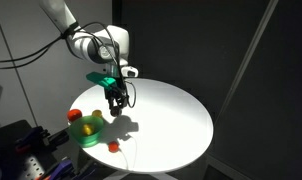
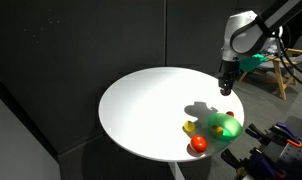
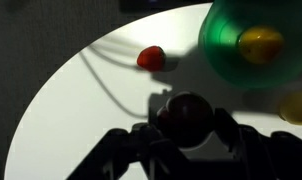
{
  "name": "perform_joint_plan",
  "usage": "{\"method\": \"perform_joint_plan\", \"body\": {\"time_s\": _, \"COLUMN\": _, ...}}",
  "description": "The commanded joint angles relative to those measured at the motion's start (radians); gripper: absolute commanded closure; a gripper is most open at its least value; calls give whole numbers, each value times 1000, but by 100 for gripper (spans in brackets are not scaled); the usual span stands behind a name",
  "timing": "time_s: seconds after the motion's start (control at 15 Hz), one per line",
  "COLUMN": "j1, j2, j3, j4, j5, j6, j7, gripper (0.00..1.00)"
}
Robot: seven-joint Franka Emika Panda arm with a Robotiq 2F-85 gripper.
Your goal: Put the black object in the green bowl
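The black object (image 3: 188,112), a dark roundish lump, sits between my gripper's (image 3: 188,128) fingers in the wrist view. The gripper is shut on it and holds it above the white table. The green bowl (image 3: 223,55) is at the upper right of the wrist view, with a yellow ball (image 3: 261,43) inside. In both exterior views the gripper (image 1: 115,101) (image 2: 225,88) hangs a little beside and above the bowl (image 1: 94,140) (image 2: 232,132), which stands near the table's edge.
A small red ball (image 3: 150,57) lies on the round white table (image 1: 171,120) beside the bowl, and also shows in the exterior views (image 1: 113,146) (image 2: 198,144). A second yellow ball (image 3: 296,105) lies next to the bowl. The surroundings are dark.
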Motion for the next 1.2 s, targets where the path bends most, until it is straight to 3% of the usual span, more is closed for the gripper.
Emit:
{"method": "perform_joint_plan", "body": {"time_s": 0.0, "j1": 26, "j2": -45, "j3": 10, "j4": -37, "j5": -36, "j6": -5, "j7": 79, "gripper": 66}}
{"method": "perform_joint_plan", "body": {"time_s": 1.13, "j1": 100, "j2": -88, "j3": 84, "j4": -153, "j5": -64, "j6": 31, "j7": 137, "gripper": 66}}
